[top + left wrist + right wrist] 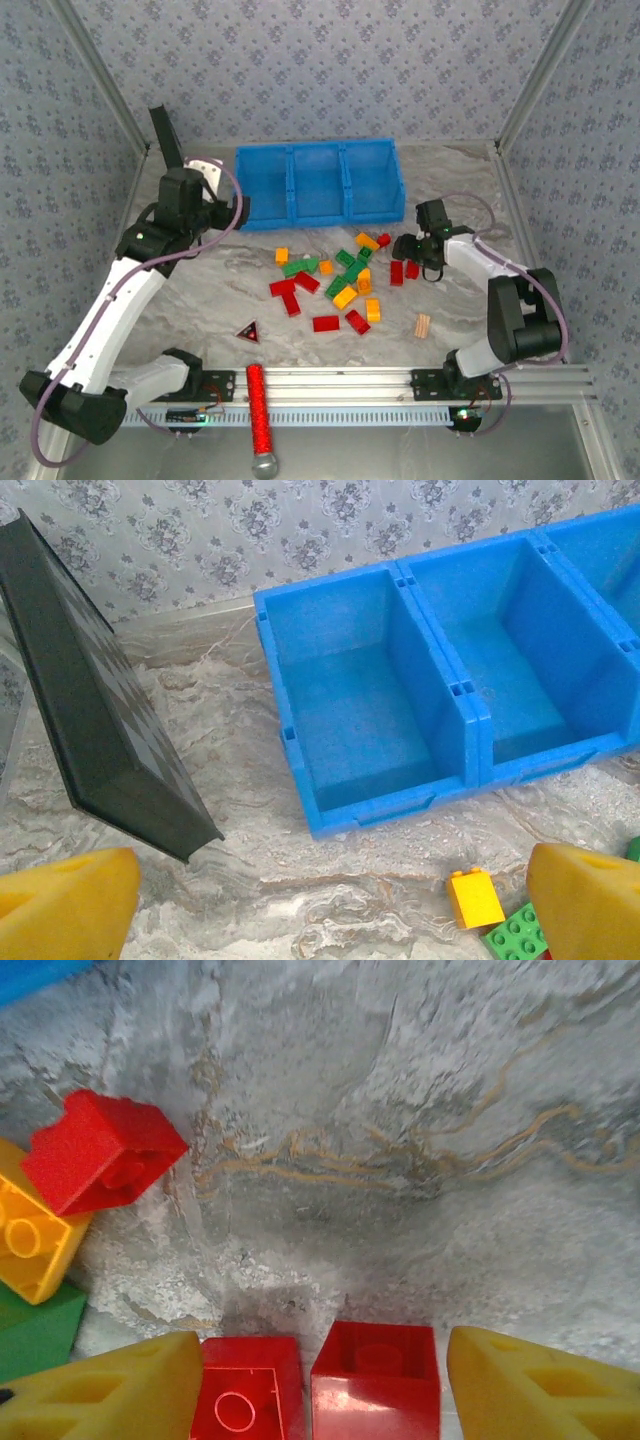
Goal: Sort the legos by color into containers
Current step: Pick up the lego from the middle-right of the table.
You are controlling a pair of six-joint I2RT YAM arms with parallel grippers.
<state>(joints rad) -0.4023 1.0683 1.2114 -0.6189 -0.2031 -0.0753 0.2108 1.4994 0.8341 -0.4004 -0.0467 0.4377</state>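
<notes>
Two red legos [375,1390] sit side by side on the desk [400,1160]. The pair runs straight across between my right gripper's [325,1360] fingers, which are apart and not clamped. The pile [345,296] lies to the left and the blue bin [344,185] beyond it. My left gripper [320,920] gapes wide.

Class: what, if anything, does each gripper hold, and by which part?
Nothing is held. The left gripper is open and empty; two red legos sit ungripped between the open jaws of the right gripper.
</notes>
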